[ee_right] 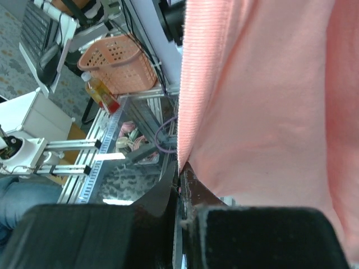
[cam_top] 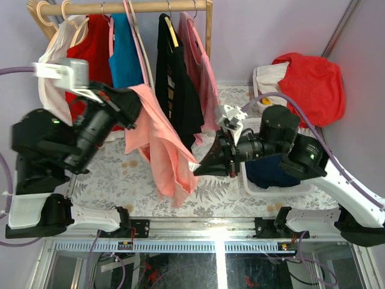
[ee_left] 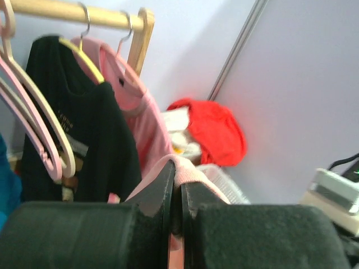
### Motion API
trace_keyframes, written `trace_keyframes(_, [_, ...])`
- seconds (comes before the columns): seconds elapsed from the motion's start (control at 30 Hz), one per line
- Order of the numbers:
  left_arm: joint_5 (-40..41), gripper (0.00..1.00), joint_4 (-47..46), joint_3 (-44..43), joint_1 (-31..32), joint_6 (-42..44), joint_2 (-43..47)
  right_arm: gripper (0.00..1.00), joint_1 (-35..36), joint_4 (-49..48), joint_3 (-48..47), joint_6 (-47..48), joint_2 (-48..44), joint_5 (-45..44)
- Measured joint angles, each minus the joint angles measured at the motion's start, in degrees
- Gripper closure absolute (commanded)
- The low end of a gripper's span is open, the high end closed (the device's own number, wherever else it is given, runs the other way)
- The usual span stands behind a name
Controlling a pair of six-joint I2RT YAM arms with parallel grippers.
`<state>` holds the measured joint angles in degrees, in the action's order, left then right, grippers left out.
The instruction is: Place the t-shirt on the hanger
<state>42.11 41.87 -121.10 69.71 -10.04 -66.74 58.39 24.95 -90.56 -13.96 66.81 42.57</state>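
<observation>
Left gripper (cam_top: 133, 103) and right gripper (cam_top: 200, 169) both clamped on t-shirt (cam_top: 162, 138), held aloft. Next: carry to hanger (ee_left: 42, 131), judged.

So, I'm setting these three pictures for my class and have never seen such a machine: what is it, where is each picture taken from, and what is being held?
These are two robot arms bolted to the near edge of a table. The wide picture looks down from above and behind them; the other two come from cameras on each wrist, so you see the jaws up close. Both arms hold the same salmon t-shirt in the air: the left gripper pinches its top, the right gripper pinches a lower edge, jaws shut on cloth. Behind is a wooden clothes rail hung with garments and empty hangers. On the table sit a white bin with dark cloth and a red shirt.
</observation>
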Motion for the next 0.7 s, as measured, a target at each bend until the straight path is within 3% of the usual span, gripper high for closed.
trace_keyframes(0.23, [3.0,0.97,-3.3,26.4,-0.1,-3.3,4.2,1.0,0.1,-0.8,19.5,-2.4,-9.2,-1.1])
trace_keyframes(0.47, [3.6,0.96,-2.6,52.7,-0.2,-13.8,10.2,1.0,0.1,-0.1,35.4,-8.5,-9.3,-6.0])
trace_keyframes(0.7, [3.6,0.95,-1.5,61.1,-1.3,-20.9,13.5,1.0,0.1,-2.1,36.5,-11.8,-11.0,-7.4])
